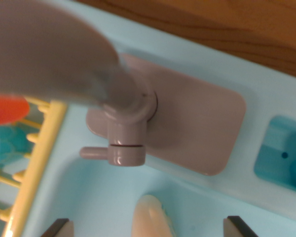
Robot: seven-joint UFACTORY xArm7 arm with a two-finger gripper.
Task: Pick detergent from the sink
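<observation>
The gripper [148, 228] hangs with its dark fingertips spread apart, empty, over the pale blue sink [103, 197]. The grey faucet [121, 123] crowds the view above. A cream rounded top, probably the detergent [150, 217], sits between the fingertips. Descending off-centre could tip it or strike the faucet.

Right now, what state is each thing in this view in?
Gripper: open, fingertips either side of the bottle.
Detergent bottle: in the sink, between the fingertips, not gripped.
Faucet: spout blurred, no water seen.
Drying rack: beside the sink, holds blurred orange and teal items.
</observation>
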